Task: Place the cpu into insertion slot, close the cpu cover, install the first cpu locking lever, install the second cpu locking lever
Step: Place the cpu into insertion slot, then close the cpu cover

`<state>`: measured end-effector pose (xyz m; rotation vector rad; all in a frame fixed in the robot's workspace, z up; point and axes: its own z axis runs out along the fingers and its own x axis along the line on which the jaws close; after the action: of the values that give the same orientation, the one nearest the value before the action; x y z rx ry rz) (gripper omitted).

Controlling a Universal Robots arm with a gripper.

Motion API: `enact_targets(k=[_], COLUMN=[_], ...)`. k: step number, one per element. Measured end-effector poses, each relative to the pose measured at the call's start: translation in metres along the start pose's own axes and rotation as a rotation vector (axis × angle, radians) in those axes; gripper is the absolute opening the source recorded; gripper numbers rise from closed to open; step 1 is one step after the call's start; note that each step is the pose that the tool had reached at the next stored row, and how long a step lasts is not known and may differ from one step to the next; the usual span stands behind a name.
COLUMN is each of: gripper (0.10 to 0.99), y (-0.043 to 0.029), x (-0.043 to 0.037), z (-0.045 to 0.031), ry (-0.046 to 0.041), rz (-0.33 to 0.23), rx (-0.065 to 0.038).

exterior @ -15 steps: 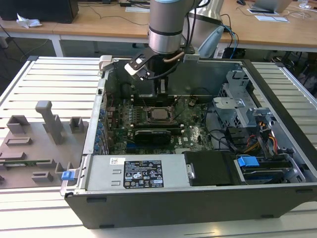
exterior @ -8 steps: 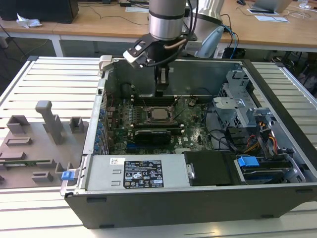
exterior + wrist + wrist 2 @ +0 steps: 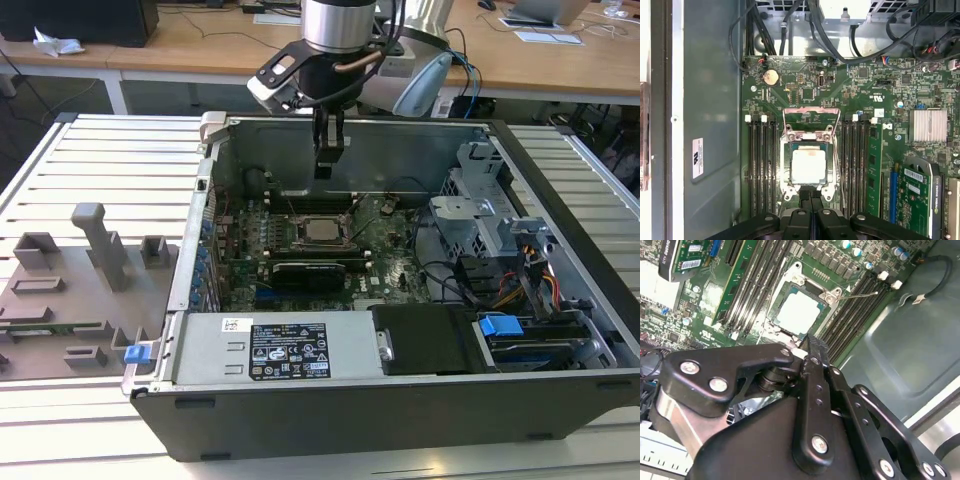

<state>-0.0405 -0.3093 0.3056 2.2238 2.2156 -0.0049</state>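
Overhead, fingers (image 3: 804, 199) together above cpu (image 3: 808, 166).

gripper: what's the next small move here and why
Probably ease the shut, empty gripper toward the raised cpu cover and swing it down. The cpu is already seated but the cover still stands open beside it, and the thin wire lever juts out loose across the memory slots.

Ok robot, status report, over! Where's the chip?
Gripper shut, empty, hovering above the cpu. It sits in the insertion slot, cpu cover still raised beside it. Nothing in between.
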Motion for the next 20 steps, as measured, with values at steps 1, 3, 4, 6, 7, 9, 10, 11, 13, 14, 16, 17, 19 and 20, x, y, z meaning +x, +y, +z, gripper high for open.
enact_targets(k=[1, 3, 4, 6, 7, 9, 10, 11, 13, 14, 16, 17, 19, 20], gripper=[0.106, 0.106, 0.106, 0.106, 0.106, 0.106, 0.106, 0.106, 0.106, 0.106, 0.106, 0.106, 0.106, 0.106], y=[0.0, 0.0, 0.0, 0.0, 0.0, 0.0087, 0.0134, 0.0194, 0.0244, 0.0291, 0.035, 0.0388, 0.0429, 0.0466], x=[0.0, 0.0, 0.0, 0.0, 0.0, 0.0, 0.0, 0.0001, 0.0001, 0.0002, 0.0002, 0.0003, 0.0003, 0.0004], z=[0.0, -0.0001, -0.0002, -0.0002, -0.0002, -0.0003, -0.0003, -0.0003, -0.0003, -0.0003, -0.0003, -0.0003, -0.0003, -0.0003], ry=[0.0, 0.0, 0.0, 0.0, 0.0, -0.0001, -0.0002, -0.0001, -0.0001, -0.0001, -0.0004, -0.0006, -0.0006, -0.0006], rz=[0.0, 0.0, 0.0, 0.0, 0.0, 0.0, 0.0, 0.0, 0.0, 0.0, 0.0, 0.0, 0.0, 0.0], rx=[0.0, 0.0, 0.0, 0.0, 0.0, 0.001, 0.001, 0.002, 0.003, 0.003, 0.003, 0.003, 0.004, 0.004])
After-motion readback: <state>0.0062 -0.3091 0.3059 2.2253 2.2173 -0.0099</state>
